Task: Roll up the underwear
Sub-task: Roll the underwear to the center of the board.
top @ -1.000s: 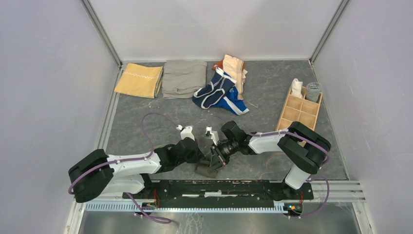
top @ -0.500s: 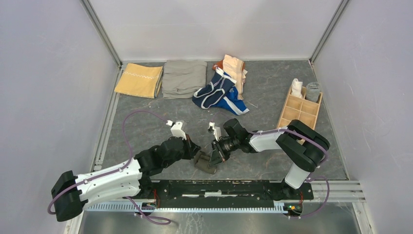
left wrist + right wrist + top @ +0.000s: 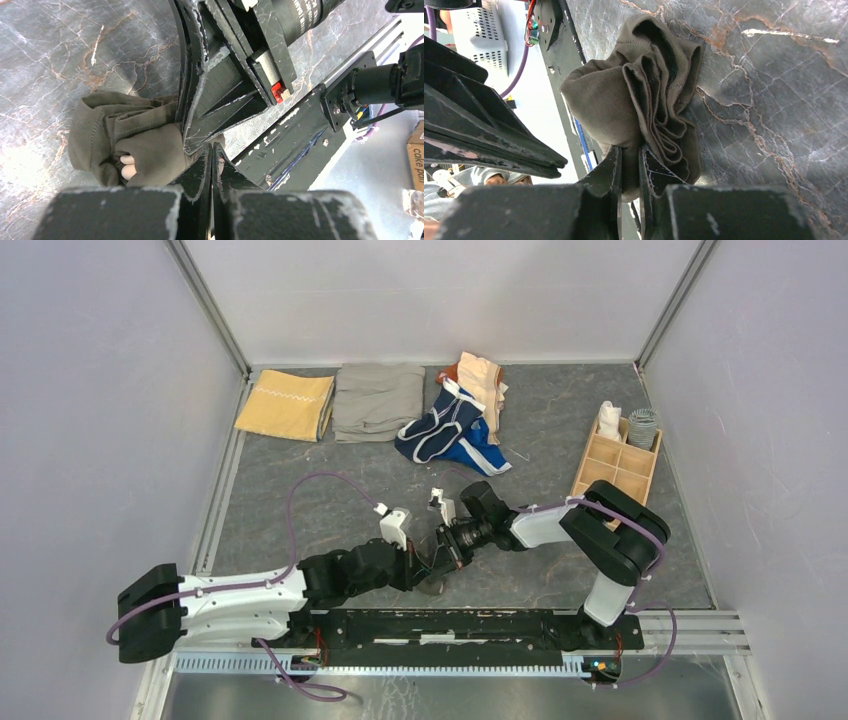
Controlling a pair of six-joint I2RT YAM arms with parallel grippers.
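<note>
The dark grey-brown underwear [image 3: 624,95] is a bunched roll on the marbled table near the front rail, its folded layers showing at one end. My right gripper [image 3: 630,150] is shut on one edge of this roll, with cloth pinched between its fingers. In the left wrist view the same underwear [image 3: 145,150] lies left of my left gripper [image 3: 212,147], which is shut with nothing between its fingers, its tips at the roll's edge beside the right gripper's fingers [image 3: 200,85]. From above, both grippers meet over the roll [image 3: 432,586], which is mostly hidden.
Navy briefs with white trim [image 3: 437,427], a bright blue piece [image 3: 482,454] and a peach piece [image 3: 483,380] lie piled at the back. Folded yellow cloth [image 3: 286,404] and grey-khaki cloth [image 3: 378,400] sit back left. A wooden divided box [image 3: 612,468] stands right. The black rail [image 3: 450,625] is close in front of the roll.
The left arm drew back to the left, then came in again to the right, its shut gripper now at the roll. The right gripper kept its hold and barely shifted.
</note>
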